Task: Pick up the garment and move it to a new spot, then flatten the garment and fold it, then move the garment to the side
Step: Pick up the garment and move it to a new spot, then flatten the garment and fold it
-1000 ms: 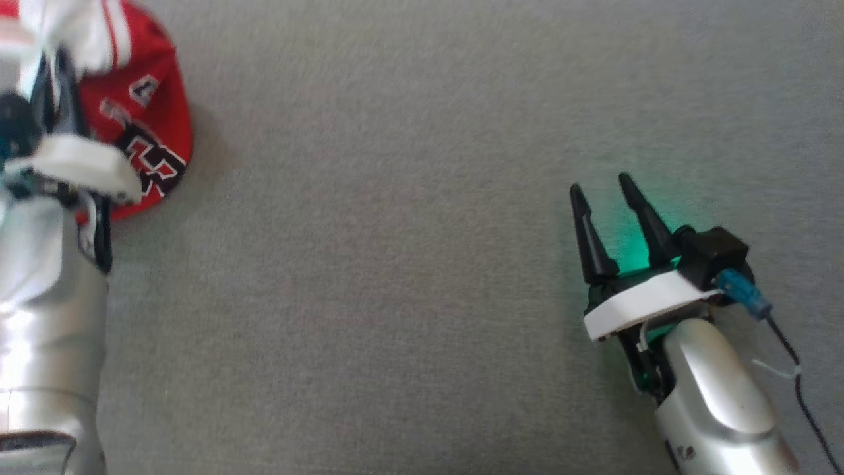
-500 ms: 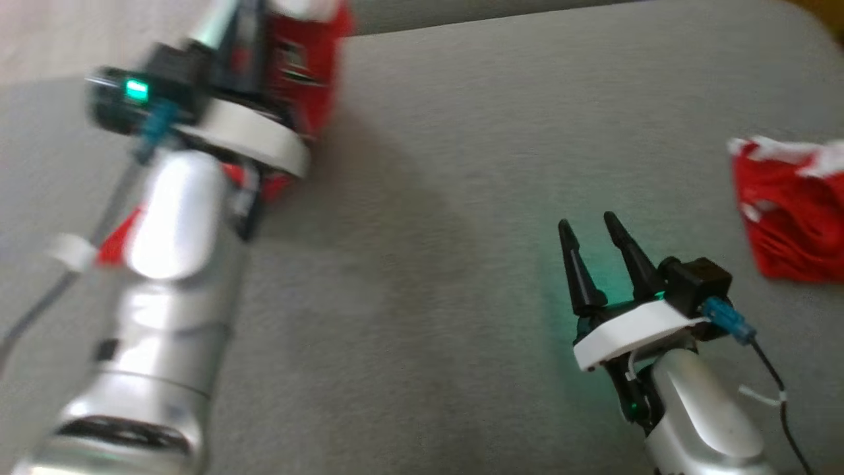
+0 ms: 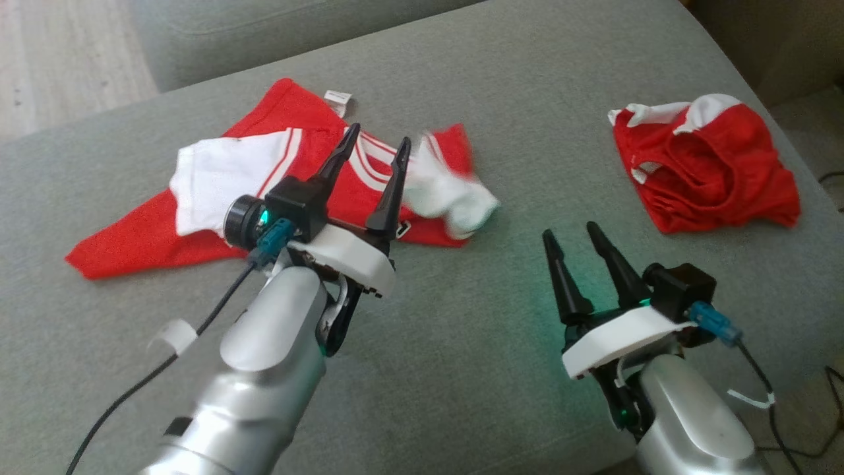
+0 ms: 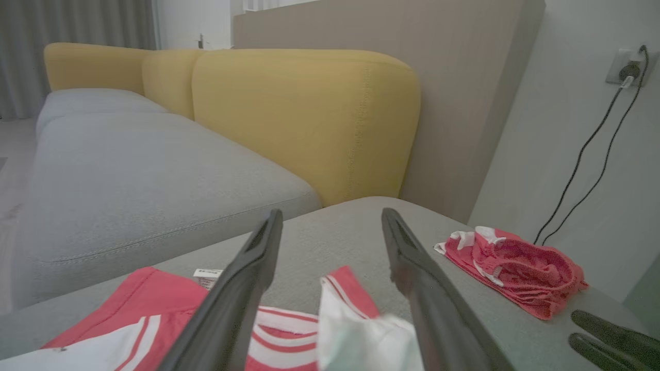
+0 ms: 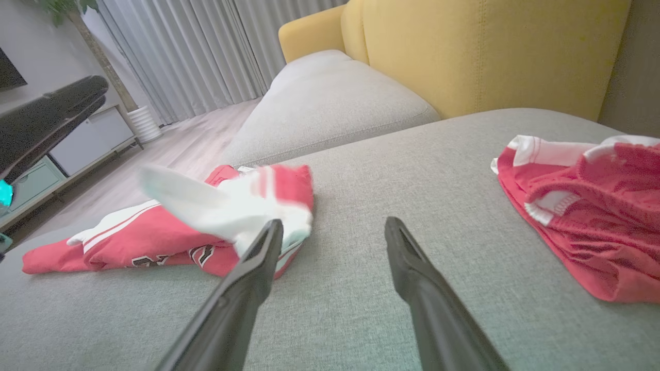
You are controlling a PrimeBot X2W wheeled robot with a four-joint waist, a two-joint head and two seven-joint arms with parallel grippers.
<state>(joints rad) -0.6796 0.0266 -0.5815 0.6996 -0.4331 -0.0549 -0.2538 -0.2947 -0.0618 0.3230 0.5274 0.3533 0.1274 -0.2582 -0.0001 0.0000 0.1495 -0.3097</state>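
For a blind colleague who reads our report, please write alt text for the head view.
A red and white garment lies spread on a grey sofa cushion, with the open left gripper over it. The open right gripper hovers nearby, and a second red garment lies crumpled farther right.

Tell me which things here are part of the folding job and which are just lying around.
Job: red and white jersey, left hand open over it, right hand open.
Lying about: crumpled red garment on the right, yellow backrest.
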